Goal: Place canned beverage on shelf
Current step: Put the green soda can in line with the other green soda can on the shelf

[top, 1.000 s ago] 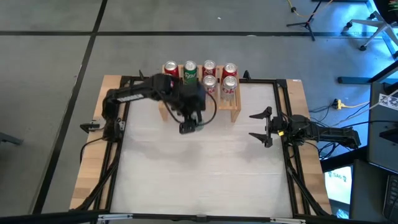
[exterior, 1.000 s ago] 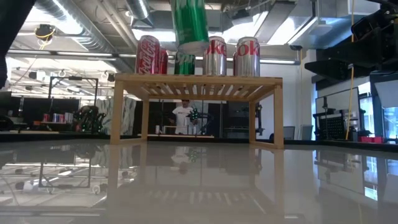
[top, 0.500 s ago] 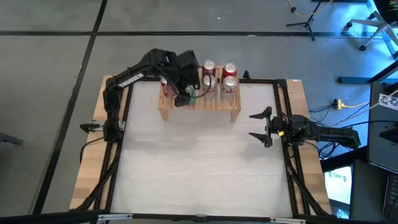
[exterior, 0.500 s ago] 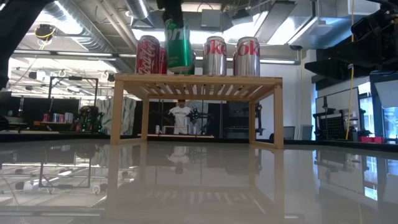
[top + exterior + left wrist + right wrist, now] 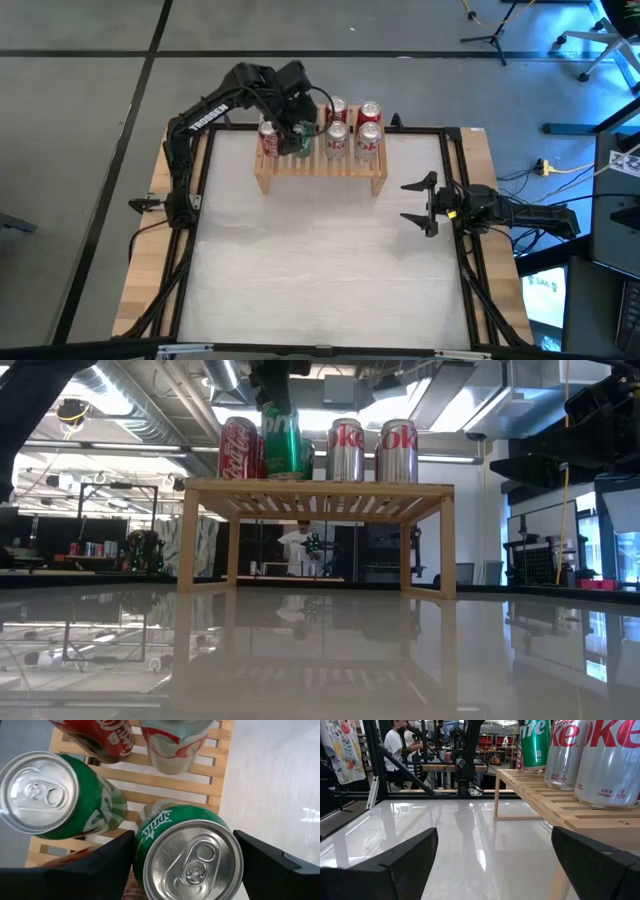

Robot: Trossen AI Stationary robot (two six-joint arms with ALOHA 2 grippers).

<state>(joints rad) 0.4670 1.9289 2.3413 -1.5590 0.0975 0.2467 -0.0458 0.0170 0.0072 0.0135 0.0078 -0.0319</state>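
The left pincer (image 5: 185, 850) grips a green Sprite can (image 5: 187, 852) from above, holding it upright on the slatted wooden shelf (image 5: 320, 165) at the worktop's (image 5: 320, 270) twelve o'clock edge, among seven other cans. At three o'clock, the right pincer (image 5: 418, 205) waits, fingers spread wide and empty.

Count, all views.
Green Sprite can (image 5: 187, 860): two.
Red cola can (image 5: 238, 448): four, one only a sliver behind the leftmost in the low view.
Silver Diet Coke can (image 5: 347, 450): two.
Cans total: eight.
Shelf (image 5: 315, 488): one.
People (image 5: 292, 545) in the room behind: at least two.
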